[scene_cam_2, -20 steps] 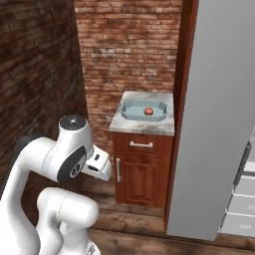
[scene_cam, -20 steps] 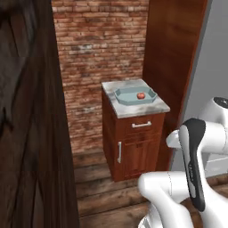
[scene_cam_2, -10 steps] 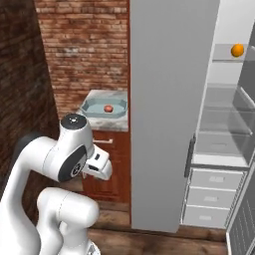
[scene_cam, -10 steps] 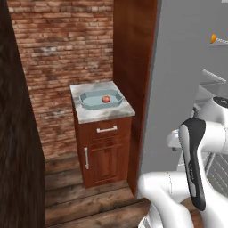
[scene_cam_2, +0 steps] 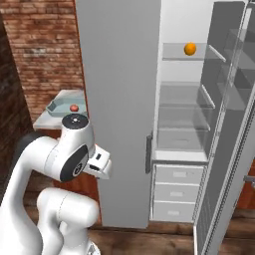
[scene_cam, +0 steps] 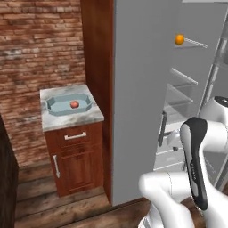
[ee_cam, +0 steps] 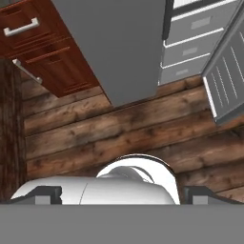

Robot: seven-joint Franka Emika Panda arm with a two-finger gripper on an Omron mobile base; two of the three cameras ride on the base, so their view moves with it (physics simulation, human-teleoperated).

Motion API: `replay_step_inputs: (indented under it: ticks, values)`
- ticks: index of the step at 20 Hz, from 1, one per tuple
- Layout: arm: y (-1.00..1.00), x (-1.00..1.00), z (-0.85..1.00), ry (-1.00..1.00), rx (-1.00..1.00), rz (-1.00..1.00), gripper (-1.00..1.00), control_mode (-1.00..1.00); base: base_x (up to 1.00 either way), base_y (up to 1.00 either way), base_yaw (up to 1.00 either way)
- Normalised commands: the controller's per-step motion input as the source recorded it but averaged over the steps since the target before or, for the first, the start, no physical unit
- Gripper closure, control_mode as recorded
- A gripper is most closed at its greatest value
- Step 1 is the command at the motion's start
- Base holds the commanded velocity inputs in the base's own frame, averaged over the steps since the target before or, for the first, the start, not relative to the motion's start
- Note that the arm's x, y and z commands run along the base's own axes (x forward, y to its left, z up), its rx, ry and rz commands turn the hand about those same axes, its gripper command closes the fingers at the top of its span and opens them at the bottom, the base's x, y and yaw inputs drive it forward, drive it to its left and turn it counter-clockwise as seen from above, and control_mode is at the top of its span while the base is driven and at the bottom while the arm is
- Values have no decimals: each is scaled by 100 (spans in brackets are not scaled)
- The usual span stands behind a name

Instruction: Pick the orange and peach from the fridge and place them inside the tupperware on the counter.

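Sitting at the far left on the white-grey veined marble counter above its reddish-brown wood cabinet is one shallow pale blue-grey octagonal tupperware tray, and one small reddish-pink peach already lies inside it, so by my reading half of the job is done. Next to the right stands a tall brown wood panel, then the flat grey fridge with its white interior open to the right base view. One small bright orange ball, the orange, rests alone on the top clear glass shelf, well apart from the tray; it looks like the fruit left to fetch. Below it I count about three more glass shelves and three pale drawers, all without fruit. The wide grey door hangs swung out at the far right, giving the arm a way in. The gripper points down at the plank floor, carrying nothing I can see; its fingers are apart.
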Motion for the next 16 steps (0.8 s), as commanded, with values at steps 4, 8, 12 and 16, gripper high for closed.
replay_step_inputs:
  ticks: [4,8,12,16]
  values:
    - [0,0,0,0,0,0,-100,100,45,-36,-3]
    - [0,0,0,0,0,0,-100,100,47,-37,-4]
    - [0,0,0,0,0,0,-100,100,48,-41,-6]
    - [0,0,0,0,0,0,-100,100,40,-45,-15]
